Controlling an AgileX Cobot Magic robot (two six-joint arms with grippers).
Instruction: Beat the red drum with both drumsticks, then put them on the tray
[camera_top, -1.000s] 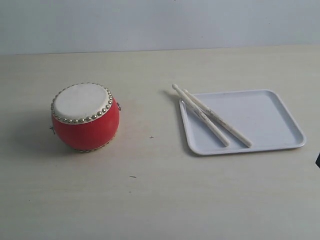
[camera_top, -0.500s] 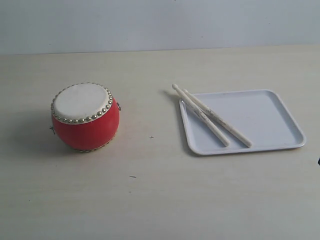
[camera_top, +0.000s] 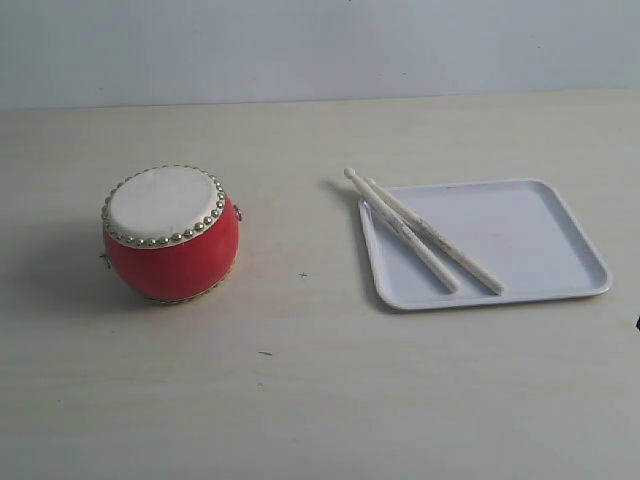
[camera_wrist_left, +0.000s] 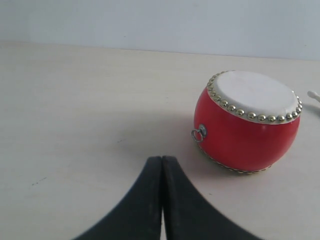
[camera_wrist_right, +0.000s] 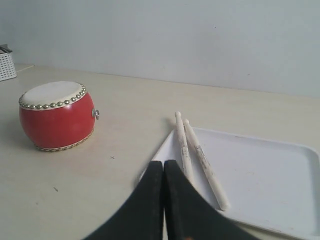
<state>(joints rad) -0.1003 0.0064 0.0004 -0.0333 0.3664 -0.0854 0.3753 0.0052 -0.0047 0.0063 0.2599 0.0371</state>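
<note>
Left fingers (camera_wrist_left: 142, 200) and right fingers (camera_wrist_right: 150, 200) press together, empty; a clumsy pinch could roll the round drumsticks (camera_top: 403, 230) off the tray (camera_top: 520, 235).

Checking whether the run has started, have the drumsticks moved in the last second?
No. The drumsticks lie just as before, tips overhanging the tray at its far left corner, ends inside its near rim.

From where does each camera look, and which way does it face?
Exterior view: high, looking down on table, red drum, drumsticks, tray; no arm clearly shows.
Left wrist view: low, facing the red drum; shut left fingers show.
Right wrist view: low, facing drumsticks on tray; shut right fingers show.
All share the red drum.
</note>
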